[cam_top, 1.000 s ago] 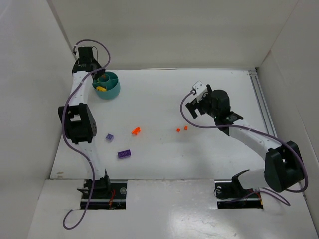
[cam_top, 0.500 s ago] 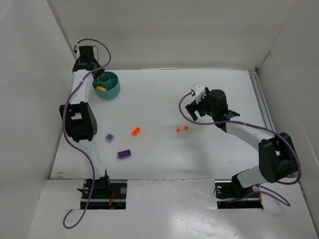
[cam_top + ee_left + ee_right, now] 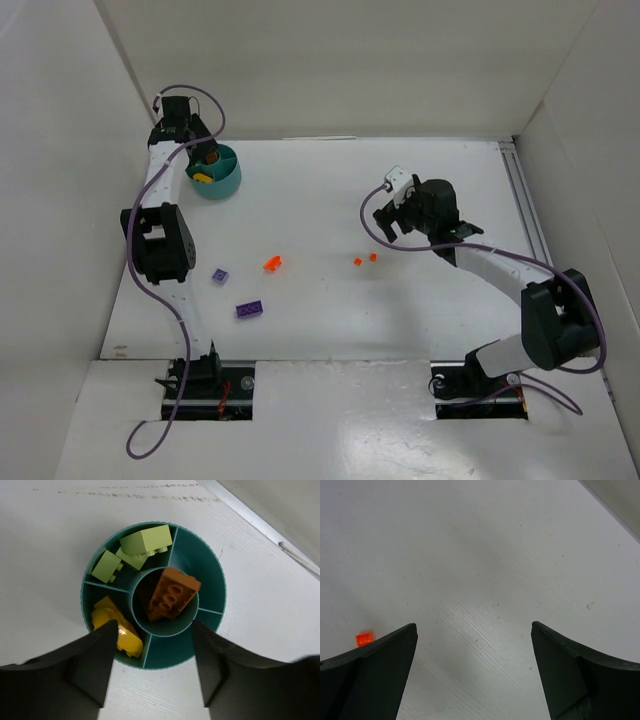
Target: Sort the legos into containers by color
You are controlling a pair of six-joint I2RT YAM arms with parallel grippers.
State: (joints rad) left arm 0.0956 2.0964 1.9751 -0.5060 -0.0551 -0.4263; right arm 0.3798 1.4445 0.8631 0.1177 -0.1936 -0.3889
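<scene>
The round teal tub [image 3: 228, 186] stands at the table's far left. My left gripper [image 3: 205, 153] hovers right above it, open, with nothing between its fingers [image 3: 154, 625]. In the tub [image 3: 200, 545], an orange-brown brick [image 3: 170, 594] lies tilted in the centre ring. Three pale green bricks [image 3: 145, 540] and a couple of yellow ones [image 3: 119, 632] lie in outer compartments. On the table lie a red-orange brick [image 3: 271, 264], two tiny red-orange pieces [image 3: 358, 262], a lavender brick [image 3: 219, 275] and a purple brick [image 3: 249, 309]. My right gripper [image 3: 386, 222] hangs open and empty [image 3: 473, 625], up and to the right of the tiny pieces. One of them [image 3: 364, 638] shows by its left finger.
White walls close in the table on the left, back and right. A metal rail [image 3: 525, 210] runs along the right edge. Purple cables loop off both arms.
My left gripper has opened above the tub, and the orange-brown brick now lies in the centre ring. The right arm shifted its elbow a little; its gripper stays open.
</scene>
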